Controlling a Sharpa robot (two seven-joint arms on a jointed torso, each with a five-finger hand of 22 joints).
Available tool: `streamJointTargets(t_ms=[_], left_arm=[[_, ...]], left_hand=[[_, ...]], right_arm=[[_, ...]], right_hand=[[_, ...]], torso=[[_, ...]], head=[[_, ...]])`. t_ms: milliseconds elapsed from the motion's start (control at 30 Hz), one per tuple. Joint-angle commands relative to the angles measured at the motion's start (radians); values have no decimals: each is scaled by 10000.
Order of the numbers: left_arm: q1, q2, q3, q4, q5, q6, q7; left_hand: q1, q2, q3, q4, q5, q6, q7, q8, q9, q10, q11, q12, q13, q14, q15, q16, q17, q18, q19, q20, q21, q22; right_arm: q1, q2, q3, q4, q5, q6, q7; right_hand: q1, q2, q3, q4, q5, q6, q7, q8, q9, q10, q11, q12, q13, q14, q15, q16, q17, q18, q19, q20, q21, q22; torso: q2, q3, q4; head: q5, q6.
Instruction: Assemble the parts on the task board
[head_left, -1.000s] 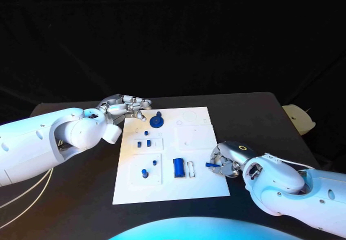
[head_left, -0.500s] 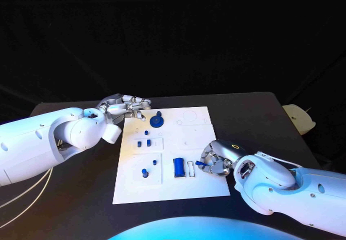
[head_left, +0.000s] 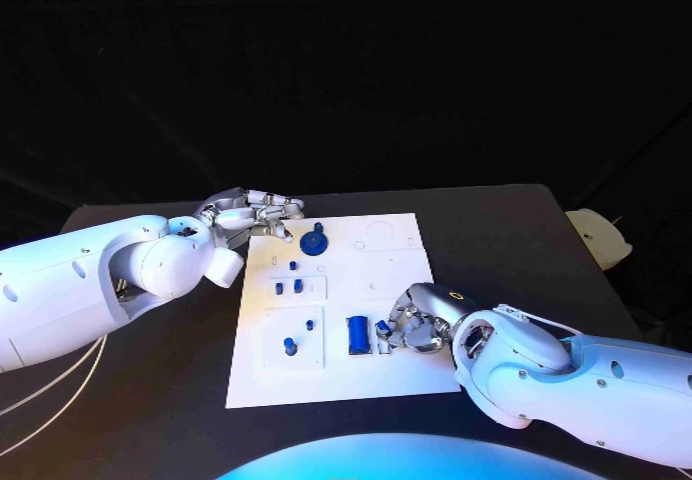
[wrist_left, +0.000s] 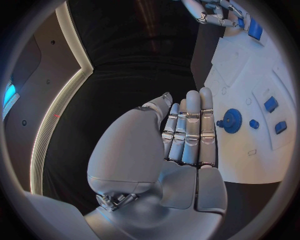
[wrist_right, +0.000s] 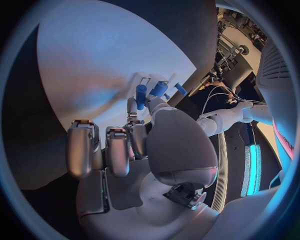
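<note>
We see the white task board (head_left: 411, 375) lying flat in the middle of the black surface (head_left: 505, 215). Our right hand (head_left: 411, 325) rests over the board's right half, its fingers curled around a small blue part (head_left: 384, 328), which it pinches just beside the white slotted holder (head_left: 381, 338). In the right wrist view the same small part (wrist_right: 141, 95) sits at the fingertips, close to the blue block (wrist_right: 159, 89) on the board. That blue block (head_left: 356, 334) lies just left of the holder. Our left hand (head_left: 253, 214) lies at the board's upper left corner, fingers straight and close together, holding nothing; the left wrist view shows its flat fingers (wrist_left: 190, 132) beside the blue gear (wrist_left: 232, 120). The gear (head_left: 315, 241) sits on the board near that hand. Two small blue pegs (head_left: 289, 287) stand in a recessed plate below it, and another blue piece (head_left: 289, 347) sits lower still.
</note>
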Motion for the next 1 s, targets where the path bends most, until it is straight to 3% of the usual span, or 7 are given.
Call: streamJointTargets(t_ms=[33, 500, 767, 1000], left_arm=[[2, 9, 6, 29, 109, 553, 175], [1, -11, 7, 90, 385, 731, 179], [1, -25, 7, 101, 432, 740, 129], [1, -33, 7, 65, 438, 747, 97]], left_hand=[[-49, 31, -29, -25, 29, -101, 5, 54, -7, -74, -2, 66, 4, -61, 31, -46, -14, 129, 52, 7, -57, -20], [-51, 33, -30, -24, 30, -110, 6, 52, -9, -87, 0, 66, 2, -63, 33, -47, -15, 128, 53, 8, -62, -23], [-51, 33, -30, -24, 30, -110, 6, 52, -9, -87, 0, 66, 2, -63, 33, -47, -15, 128, 53, 8, -62, -23], [-69, 35, -37, -17, 30, -131, 16, 46, -11, -109, 6, 70, 1, -66, 37, -48, -17, 127, 55, 11, -73, -30]], right_arm=[[-20, 92, -2, -115, 216, 330, -35], [-59, 191, -8, -322, 98, 754, -61], [-72, 235, -10, -330, 67, 734, -50], [-81, 235, -10, -283, 104, 604, -16]], right_hand=[[-146, -35, -28, 80, -20, 36, 7, -48, 4, -29, 68, 30, 729, 895, -78, 51, 1818, -119, 374, -63, -22, 2085], [-160, -34, -39, 88, -44, 38, 4, -44, 8, -39, 68, 9, 715, 890, -78, 43, 1798, -112, 361, -63, -62, 2074], [-321, -70, -170, 190, -170, 30, 20, -31, 30, -53, 80, -9, 710, 881, -70, 24, 1759, -98, 334, -59, -138, 2055], [-865, -125, -679, 409, 184, 16, 47, -16, 67, -80, 108, -55, 692, 870, -46, 1, 1712, -88, 309, -40, -200, 2039]], torso=[[-7, -9, -9], [-7, -9, 6], [-2, 0, -7], [-6, 2, -7]], head=[[-10, 19], [32, -9], [56, 1], [50, 0]])
